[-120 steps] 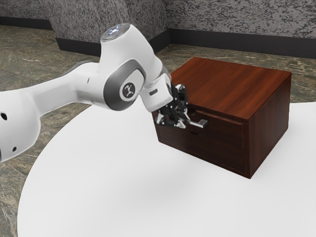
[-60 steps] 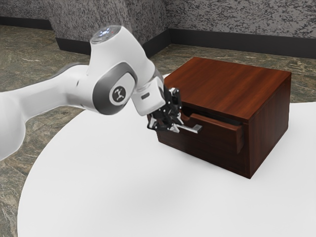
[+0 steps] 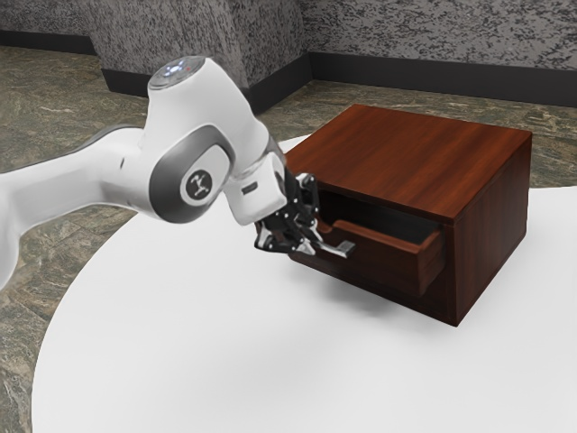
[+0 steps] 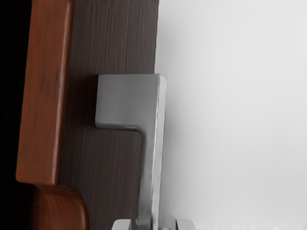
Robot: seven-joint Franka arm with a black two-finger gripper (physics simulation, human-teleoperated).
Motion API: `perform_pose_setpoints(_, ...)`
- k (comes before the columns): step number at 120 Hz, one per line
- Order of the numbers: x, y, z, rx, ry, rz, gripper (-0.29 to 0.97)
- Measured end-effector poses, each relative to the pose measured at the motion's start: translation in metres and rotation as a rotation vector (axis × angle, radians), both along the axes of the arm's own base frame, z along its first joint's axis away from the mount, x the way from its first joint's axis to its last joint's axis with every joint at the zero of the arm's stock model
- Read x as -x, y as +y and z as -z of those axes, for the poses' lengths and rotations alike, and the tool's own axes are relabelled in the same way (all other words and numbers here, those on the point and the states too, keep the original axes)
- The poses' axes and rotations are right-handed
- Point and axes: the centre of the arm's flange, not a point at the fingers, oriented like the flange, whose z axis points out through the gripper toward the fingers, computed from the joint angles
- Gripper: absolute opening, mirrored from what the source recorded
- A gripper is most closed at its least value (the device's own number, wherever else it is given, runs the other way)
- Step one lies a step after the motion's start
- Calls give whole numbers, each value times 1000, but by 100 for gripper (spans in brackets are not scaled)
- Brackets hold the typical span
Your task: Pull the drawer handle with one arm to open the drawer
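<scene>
Gripper (image 3: 305,240) clamped on handle (image 3: 339,247), at its near end; drawer (image 3: 397,258) partly out of cabinet (image 3: 424,153).

My end effector (image 3: 305,242) is black; my arm (image 3: 90,185) is glossy white with grey joint bands. The boxy wooden cabinet (image 3: 424,153) is deep reddish-brown with dark streaky grain, its drawer front (image 3: 388,257) the same. The angular metal drawer handle (image 4: 153,143) is plain silver-grey. The round surface (image 3: 225,361) is flat white, the floor (image 3: 54,90) mottled olive-brown, the wall (image 3: 433,32) speckled grey.
</scene>
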Motion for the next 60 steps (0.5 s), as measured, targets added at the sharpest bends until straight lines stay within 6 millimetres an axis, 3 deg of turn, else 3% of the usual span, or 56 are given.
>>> perform_pose_setpoints(60, 40, 6, -1, -5, 14, -11, 3)
